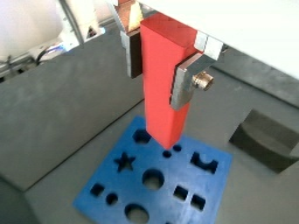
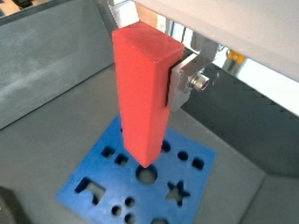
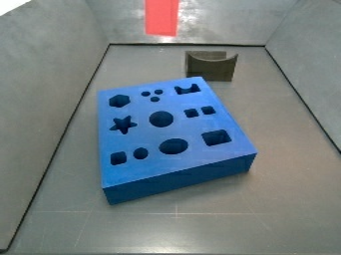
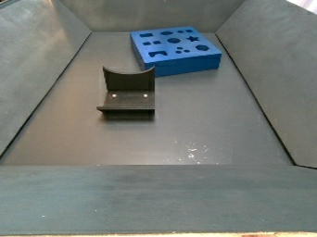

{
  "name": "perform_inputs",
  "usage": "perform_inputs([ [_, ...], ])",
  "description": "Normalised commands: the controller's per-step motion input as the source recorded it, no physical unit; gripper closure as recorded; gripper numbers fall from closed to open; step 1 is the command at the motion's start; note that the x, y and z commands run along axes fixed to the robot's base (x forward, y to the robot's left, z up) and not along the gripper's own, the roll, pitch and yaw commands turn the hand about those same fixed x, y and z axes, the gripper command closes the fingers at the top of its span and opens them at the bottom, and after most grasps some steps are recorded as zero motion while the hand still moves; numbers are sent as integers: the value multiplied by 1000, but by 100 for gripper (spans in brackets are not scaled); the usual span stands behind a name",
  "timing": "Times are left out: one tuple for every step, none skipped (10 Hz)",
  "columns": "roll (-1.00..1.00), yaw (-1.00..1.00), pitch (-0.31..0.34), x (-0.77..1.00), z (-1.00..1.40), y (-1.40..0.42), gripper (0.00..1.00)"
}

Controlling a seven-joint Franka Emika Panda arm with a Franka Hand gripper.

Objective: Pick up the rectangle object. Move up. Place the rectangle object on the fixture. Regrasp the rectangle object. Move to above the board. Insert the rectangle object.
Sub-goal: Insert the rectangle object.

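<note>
Rectangle object (image 1: pixel 163 83) was a slim red-orange bar with flat faces and crisp edges, hanging upright from the gripper (image 1: pixel 160 52), long axis pointing down at the board (image 1: pixel 158 179). In both wrist views the bar (image 2: pixel 145 92) filled the middle of the picture; its lower end looked square and plain, and its colour was even, with no marks visible. The gripper (image 2: pixel 163 66) was clamped on the bar's upper part: a flat silver finger (image 1: pixel 187 80) pressed against one side face, with a round screw head showing on the plate, and the same plate (image 2: pixel 187 77) lay flush against the bar in a wrist view. The opposite finger showed plainly beside the bar in one wrist view.

The bar was held clear above the blue board (image 2: pixel 140 184), not touching it, its lower end over the board's holes. In a side view only the bar's lower part (image 3: pixel 162 16) showed at the upper edge of the picture, well above the floor; the gripper itself was out of that frame.

The board (image 3: pixel 170 129) lay flat on the grey floor, a thick blue slab with star, round, oval, hexagon and rectangular cut-outs. The fixture (image 3: pixel 210 64), a small dark block with a U-shaped notch, stood apart from the board (image 4: pixel 176 49) and empty (image 4: pixel 125 93).
</note>
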Motion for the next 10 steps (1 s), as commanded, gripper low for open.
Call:
perform_inputs([
  [-243, 317, 0, 317, -109, -240, 100],
  [-194, 351, -37, 337, -123, -243, 100],
  [-137, 354, -54, 434, -129, -277, 100],
  [-91, 331, -63, 474, -140, -306, 100],
  [-66, 334, -71, 474, -151, -306, 100],
  [-63, 263, -106, 409, -249, -246, 100],
  [-37, 246, -77, 380, -306, -217, 100],
  [-49, 277, -69, 331, -360, -177, 100],
  [-29, 329, -117, 203, -389, -160, 100],
  [-11, 374, -111, 206, -389, -117, 100],
])
